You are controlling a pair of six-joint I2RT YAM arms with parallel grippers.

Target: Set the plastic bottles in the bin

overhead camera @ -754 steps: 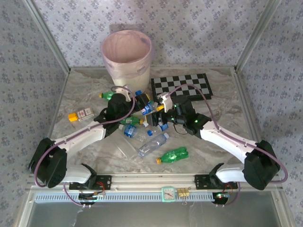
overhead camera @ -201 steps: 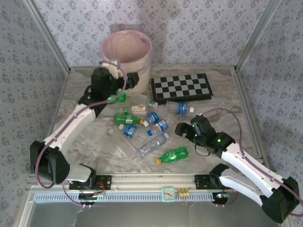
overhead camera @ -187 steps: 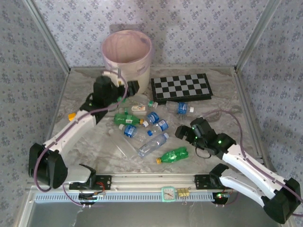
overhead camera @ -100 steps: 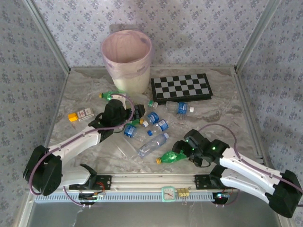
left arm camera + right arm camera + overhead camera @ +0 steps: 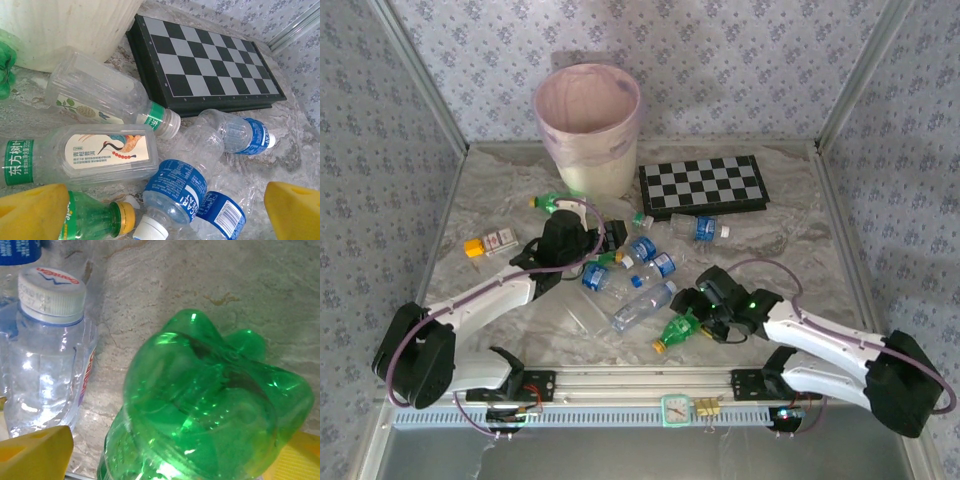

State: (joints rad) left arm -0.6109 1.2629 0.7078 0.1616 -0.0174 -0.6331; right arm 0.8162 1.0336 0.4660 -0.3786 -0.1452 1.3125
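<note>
Two arms are working the plastic bottles [image 5: 642,305] scattered in front of the bin [image 5: 588,150]. Directly in front of the bin, the left gripper [image 5: 588,243] is hovering with jaws spread wide over a green yellow-capped bottle [image 5: 92,222] and blue-labelled clear ones. Farther out and right of the bin, the right gripper [image 5: 703,308] is straddling a green bottle [image 5: 200,405] near its base, cap end pointing away from the bin. Its jaws are standing apart, one pad [image 5: 35,455] short of the plastic. A clear bottle [image 5: 50,350] is crowding that pad.
</note>
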